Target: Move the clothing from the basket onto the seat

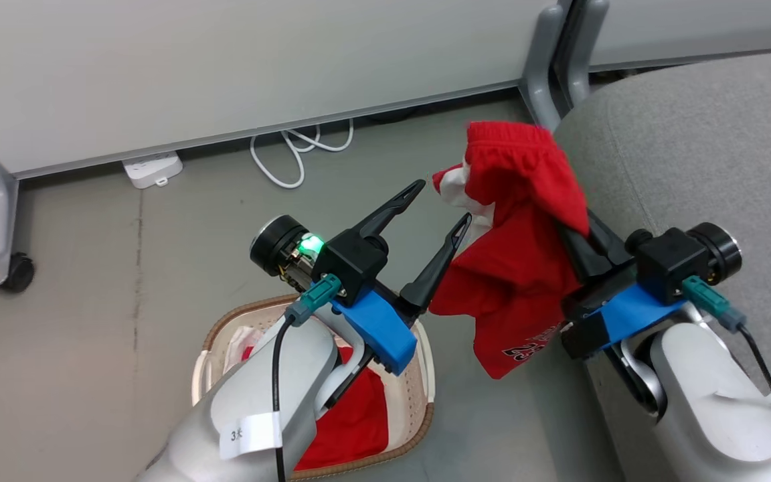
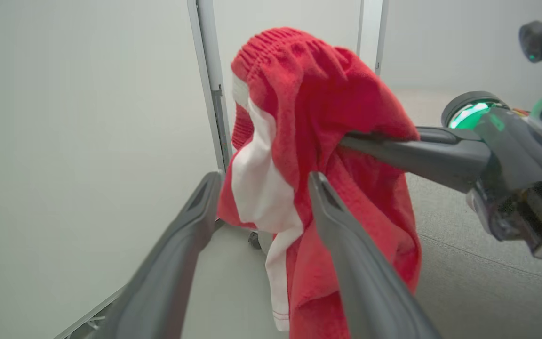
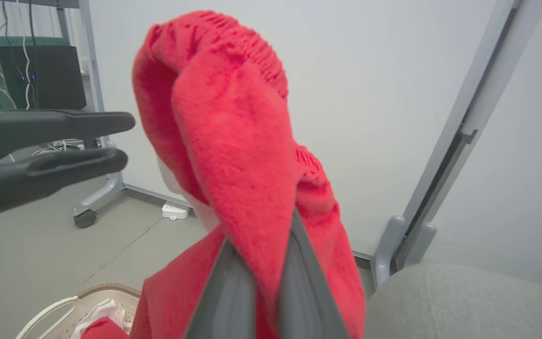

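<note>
Clothing aloft, pinched in right pincer, jaws narrow on a fold. Elastic waistband bunched above the tips, long axis hanging straight down below them.

Seat immediately to that pincer's right and under its wrist; right arm judged nearer for the drop.

Basket well below and left of it, beneath left forearm. More red fabric inside; separate garment or not, unclear.

Left pincer wide, empty, tips just beside hanging cloth; contact not resolvable.

Right fingertips buried in fabric. Printed lettering at hem unreadable.
</note>
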You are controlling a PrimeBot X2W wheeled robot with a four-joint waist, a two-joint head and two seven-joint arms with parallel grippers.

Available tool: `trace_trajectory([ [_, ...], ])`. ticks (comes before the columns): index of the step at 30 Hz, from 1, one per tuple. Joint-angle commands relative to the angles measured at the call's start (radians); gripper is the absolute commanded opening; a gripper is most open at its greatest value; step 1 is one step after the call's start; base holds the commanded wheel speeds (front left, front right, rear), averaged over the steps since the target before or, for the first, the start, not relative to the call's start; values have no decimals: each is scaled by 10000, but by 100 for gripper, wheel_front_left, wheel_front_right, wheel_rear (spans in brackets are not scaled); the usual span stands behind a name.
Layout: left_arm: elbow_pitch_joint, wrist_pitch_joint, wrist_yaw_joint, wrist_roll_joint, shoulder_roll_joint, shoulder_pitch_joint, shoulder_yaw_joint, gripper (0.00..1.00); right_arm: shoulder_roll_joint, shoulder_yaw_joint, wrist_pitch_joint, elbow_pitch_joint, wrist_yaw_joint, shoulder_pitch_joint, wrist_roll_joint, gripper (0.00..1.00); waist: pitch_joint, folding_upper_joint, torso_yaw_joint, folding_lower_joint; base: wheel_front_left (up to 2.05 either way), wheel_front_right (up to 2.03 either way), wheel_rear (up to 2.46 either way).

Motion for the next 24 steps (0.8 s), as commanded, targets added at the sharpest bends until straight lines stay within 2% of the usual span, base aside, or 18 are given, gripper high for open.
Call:
trace_trajectory([
  [1, 4, -26, -11, 34, 66, -63, -15, 100, 60, -294, -36, -151, 1, 144, -74, 0, 220, 0, -402, 0, 0, 0, 0],
  [13, 4, -26, -11, 82, 138, -246, -590, 100, 316, -2356, -36, -723, 1, 698, -282, 0, 758, 0, -1551, 0, 0, 0, 0],
  [24, 82, -26, -11, 105, 273, -401, -1123, 100, 648, -3326, -36, -1107, 1, 1199, -396, 0, 1137, 0, -2629, 0, 0, 0, 0],
])
